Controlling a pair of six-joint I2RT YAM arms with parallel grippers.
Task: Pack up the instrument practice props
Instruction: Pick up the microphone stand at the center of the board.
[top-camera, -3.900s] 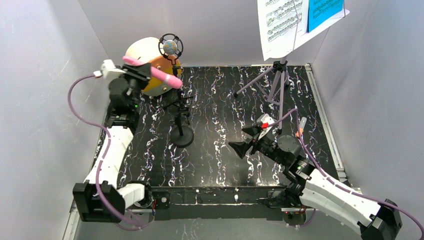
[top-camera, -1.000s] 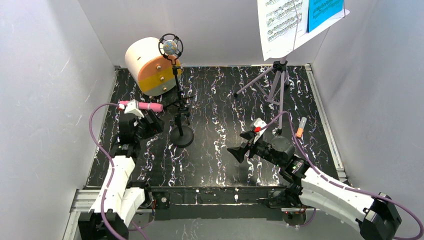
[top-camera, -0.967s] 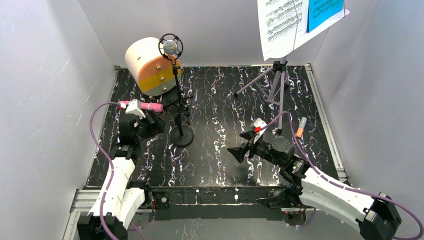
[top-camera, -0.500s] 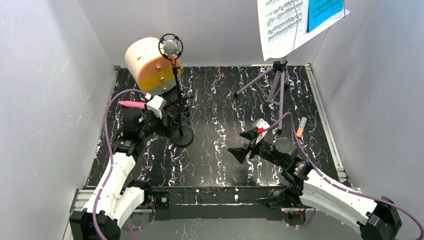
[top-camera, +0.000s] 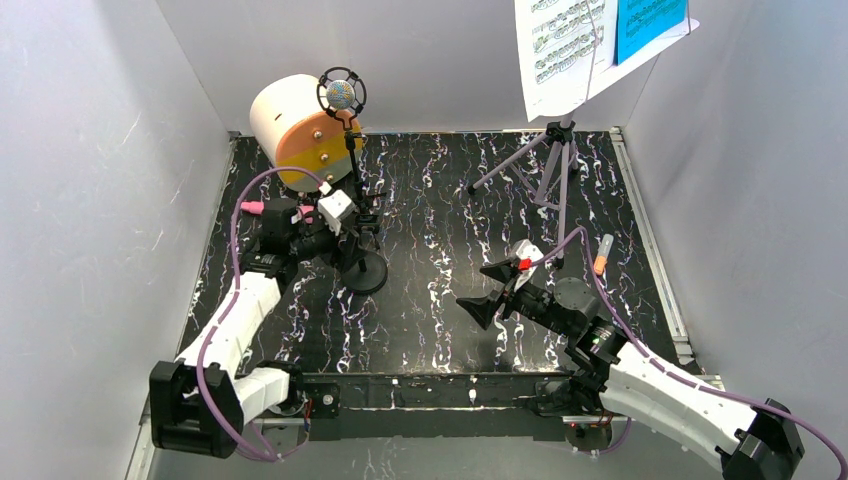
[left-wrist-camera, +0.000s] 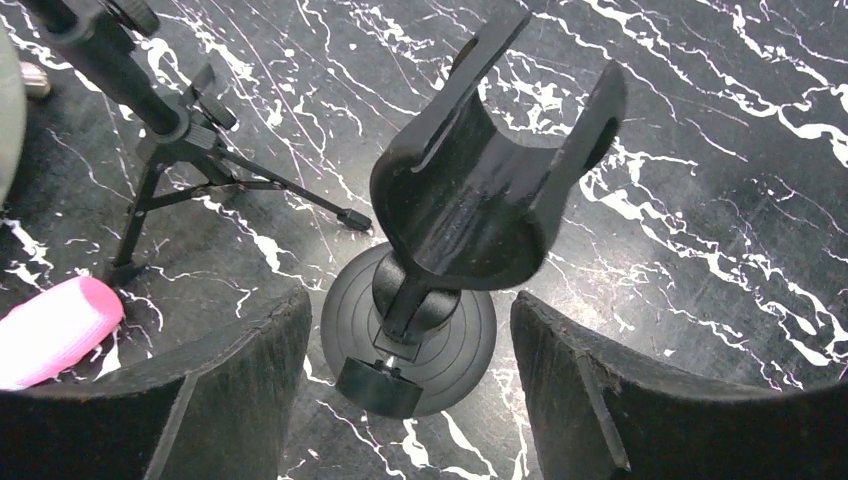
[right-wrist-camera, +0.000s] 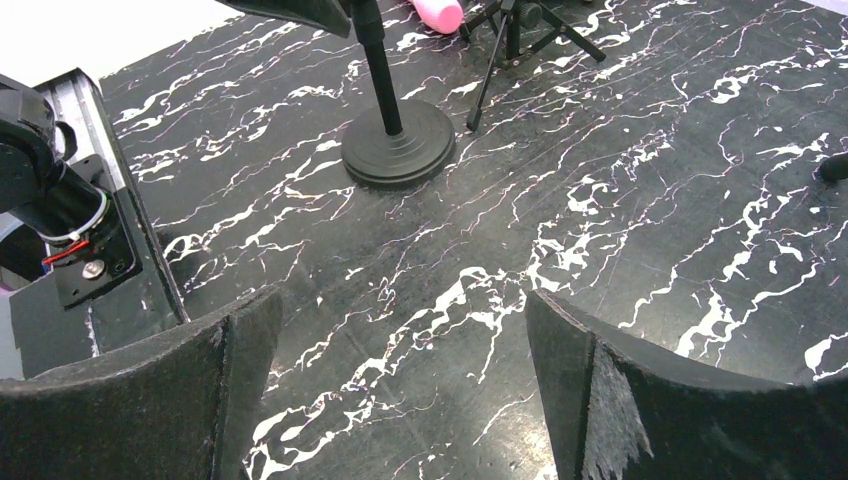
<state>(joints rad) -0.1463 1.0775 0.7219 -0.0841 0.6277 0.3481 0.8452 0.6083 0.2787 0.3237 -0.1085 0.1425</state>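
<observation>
The pink microphone (left-wrist-camera: 55, 330) lies on the black table to the left of my left gripper (left-wrist-camera: 410, 300); from above only its end (top-camera: 252, 207) shows behind the arm. That gripper is open, its fingers either side of the black round-base stand (left-wrist-camera: 410, 335) with an empty cradle (left-wrist-camera: 480, 190), touching neither. The silver-headed microphone (top-camera: 341, 95) stands on a thin black tripod (left-wrist-camera: 185, 165) just behind. The lilac music rack (top-camera: 552, 165) holds white (top-camera: 560, 45) and blue (top-camera: 648, 22) pages at the back right. My right gripper (right-wrist-camera: 400, 310) is open over bare table.
The cream cylinder box (top-camera: 300, 130) with an orange-grey face stands at the back left. A small orange-tipped stick (top-camera: 602, 253) lies near the right edge. The round-base stand (right-wrist-camera: 398, 140) stands ahead of my right gripper. Grey walls close in on three sides.
My left gripper has let go of the pink microphone, now lying on the table at the left, and has swung right over the round-base stand. The right arm has hardly moved.
</observation>
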